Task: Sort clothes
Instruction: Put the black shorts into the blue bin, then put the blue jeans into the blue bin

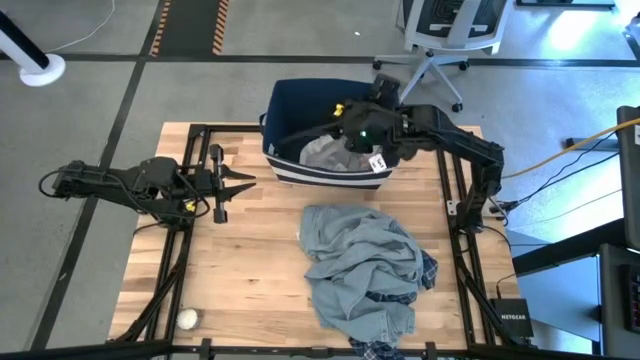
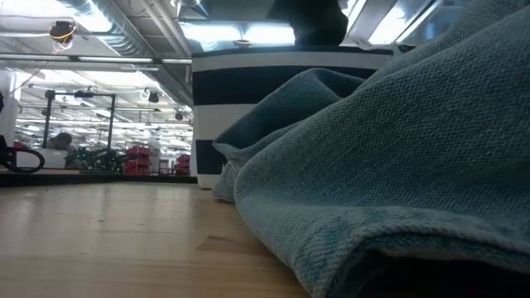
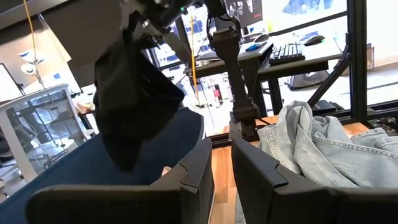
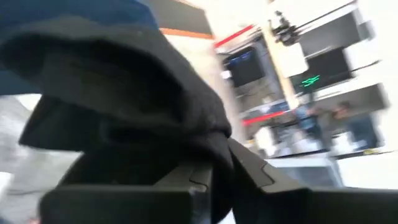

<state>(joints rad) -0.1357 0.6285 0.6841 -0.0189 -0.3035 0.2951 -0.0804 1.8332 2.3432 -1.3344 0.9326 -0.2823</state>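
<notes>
My right gripper (image 1: 352, 118) is over the navy striped bin (image 1: 300, 105) and is shut on a black garment (image 3: 134, 106), which hangs above the bin's opening. A light grey garment (image 1: 325, 152) lies inside the bin. A grey-blue denim garment (image 1: 365, 255) lies crumpled on the table in front of the bin. Blue plaid cloth (image 1: 427, 275) shows under the denim's right edge. My left gripper (image 1: 238, 183) waits at the table's left, empty, pointing toward the bin, its fingers a small gap apart. My right gripper pinches a bunched fold of the black garment (image 4: 186, 124) between its two fingers. The fingers come at it from above the bin. The garment hangs slack below the fingers (image 3: 146, 28), clear of the table, its lower end (image 3: 127, 158) near the bin's rim.
A small white ball (image 1: 187, 318) lies near the table's front left corner. Bare wood (image 1: 250, 260) lies between my left gripper and the denim pile. An office chair (image 1: 450, 30) stands beyond the table's far edge. The denim (image 2: 397, 165) fills the low view's right side.
</notes>
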